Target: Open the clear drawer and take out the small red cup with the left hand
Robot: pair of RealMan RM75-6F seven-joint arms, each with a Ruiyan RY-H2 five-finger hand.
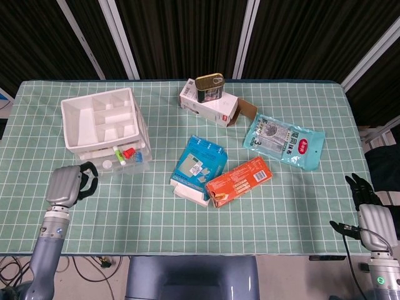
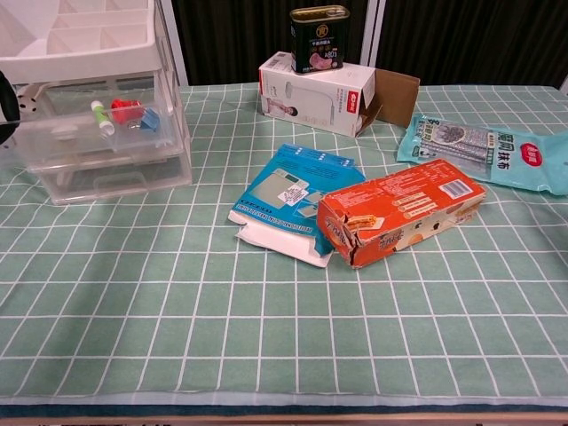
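Worktop [image 1: 187, 225]: covered in a green cloth with a white grid; carries everything listed below.
Clear drawer unit [image 2: 106, 169]: stands at the left of the worktop, topped by a white divided tray [image 1: 103, 119].
Clear drawer [image 2: 53, 146]: the upper one, drawn part-way out toward the near edge.
Small red cup [image 2: 124, 109]: lies inside the drawn-out clear drawer, beside a white tube with a green cap [image 2: 101, 116] and a small blue piece [image 2: 149, 118] (it shows in the head view too [image 1: 129, 152]).
Left robot hand [image 1: 70, 184]: at the front of the drawer, dark fingers curled toward its edge; whether they actually grip it cannot be told.
Right robot hand [image 1: 365, 203]: at the far right, off the edge of the worktop, well apart from all items; its dark fingers point up, and the hand is open.
White carton [image 1: 209, 106]: at the back centre, one brown flap open, with a gold-lidded tin [image 1: 209, 86] standing upright on it.
Blue flat box [image 1: 199, 167]: centre, touching the orange box [image 1: 239, 180] (torn at one end in the chest view).
Pale green packet [image 1: 284, 142]: lies flat to the right of centre.
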